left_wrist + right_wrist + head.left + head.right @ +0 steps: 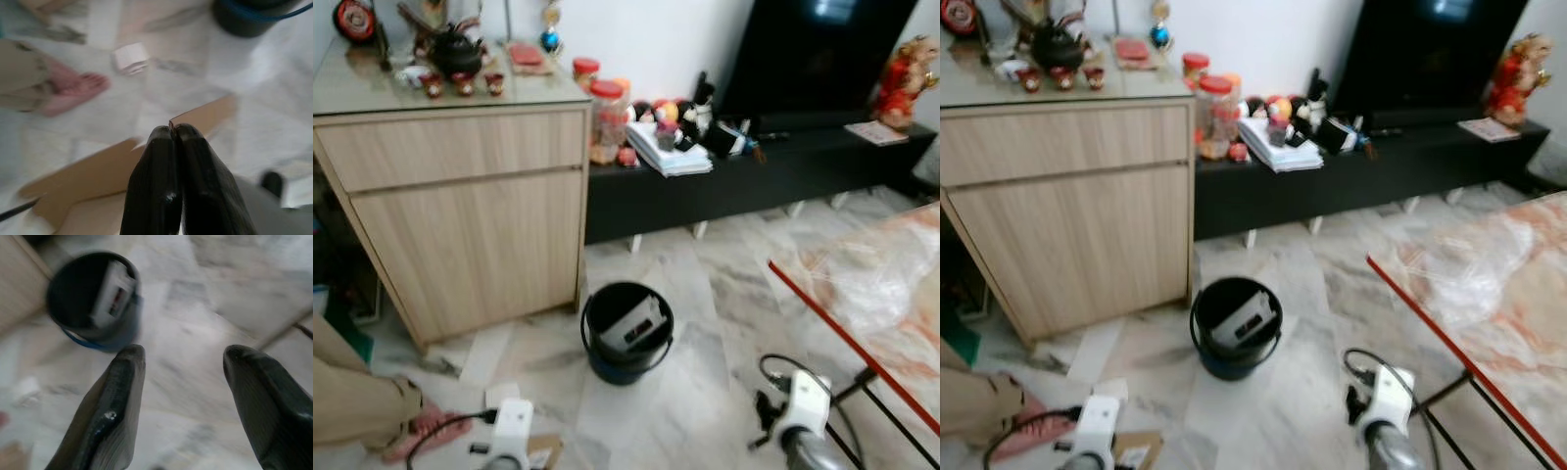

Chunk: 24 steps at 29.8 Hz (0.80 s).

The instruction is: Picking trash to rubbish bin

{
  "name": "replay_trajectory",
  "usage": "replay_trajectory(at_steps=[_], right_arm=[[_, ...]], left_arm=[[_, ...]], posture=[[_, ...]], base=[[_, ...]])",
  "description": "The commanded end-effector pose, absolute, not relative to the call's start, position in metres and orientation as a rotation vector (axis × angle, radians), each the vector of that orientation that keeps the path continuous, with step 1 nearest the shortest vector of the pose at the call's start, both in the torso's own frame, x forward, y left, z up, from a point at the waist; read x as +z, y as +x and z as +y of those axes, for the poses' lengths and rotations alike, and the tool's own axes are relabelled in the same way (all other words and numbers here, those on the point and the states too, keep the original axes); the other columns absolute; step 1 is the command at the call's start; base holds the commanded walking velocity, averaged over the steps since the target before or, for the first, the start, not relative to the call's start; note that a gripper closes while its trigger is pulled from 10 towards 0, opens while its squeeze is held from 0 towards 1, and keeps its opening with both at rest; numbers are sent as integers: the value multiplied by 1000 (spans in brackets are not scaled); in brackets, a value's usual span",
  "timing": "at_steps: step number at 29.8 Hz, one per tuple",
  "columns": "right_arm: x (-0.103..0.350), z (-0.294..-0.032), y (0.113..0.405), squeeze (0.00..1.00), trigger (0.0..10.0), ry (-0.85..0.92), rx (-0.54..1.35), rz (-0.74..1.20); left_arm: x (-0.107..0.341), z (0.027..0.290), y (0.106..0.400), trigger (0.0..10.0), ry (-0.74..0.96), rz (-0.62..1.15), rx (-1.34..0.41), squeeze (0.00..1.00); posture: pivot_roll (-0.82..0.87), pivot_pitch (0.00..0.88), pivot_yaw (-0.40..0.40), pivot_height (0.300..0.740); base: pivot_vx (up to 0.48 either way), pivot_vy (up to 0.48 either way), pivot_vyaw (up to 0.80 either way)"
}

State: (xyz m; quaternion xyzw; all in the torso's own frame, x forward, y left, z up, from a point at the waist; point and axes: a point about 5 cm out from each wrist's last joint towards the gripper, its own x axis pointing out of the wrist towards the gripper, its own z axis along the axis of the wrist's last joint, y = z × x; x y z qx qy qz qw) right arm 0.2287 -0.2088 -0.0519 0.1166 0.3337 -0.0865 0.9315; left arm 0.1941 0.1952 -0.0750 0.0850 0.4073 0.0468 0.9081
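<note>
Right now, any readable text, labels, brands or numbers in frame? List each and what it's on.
None can be read.
White box in the black bin: dark printed patch, too blurred to read.
Stack of papers on the black TV bench: no legible print.
Red-lidded jars: any labels too small to read.
Cardboard piece pinched in the left gripper, fingers closed on its edge: no print visible.
</note>
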Motion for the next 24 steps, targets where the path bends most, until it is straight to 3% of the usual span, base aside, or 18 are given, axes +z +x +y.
replay_trajectory(at_steps=[1,9,14,24], right_arm=[[-51,-225,224,0,10000,217,-219,681],[-52,-225,223,0,10000,194,-203,690],[-52,-225,223,0,10000,195,-205,692],[-53,-225,222,0,10000,205,-208,695]], left_arm=[[-75,181,198,10000,158,829,63,0],[-75,181,197,10000,157,831,63,0],[-75,181,197,10000,156,831,63,0],[-75,181,198,10000,156,828,63,0]], posture=[[197,0,-130,740],[199,0,-132,740],[199,0,-132,740],[199,0,-132,740]], base=[[465,0,0],[468,0,0],[465,0,559],[466,0,0]])
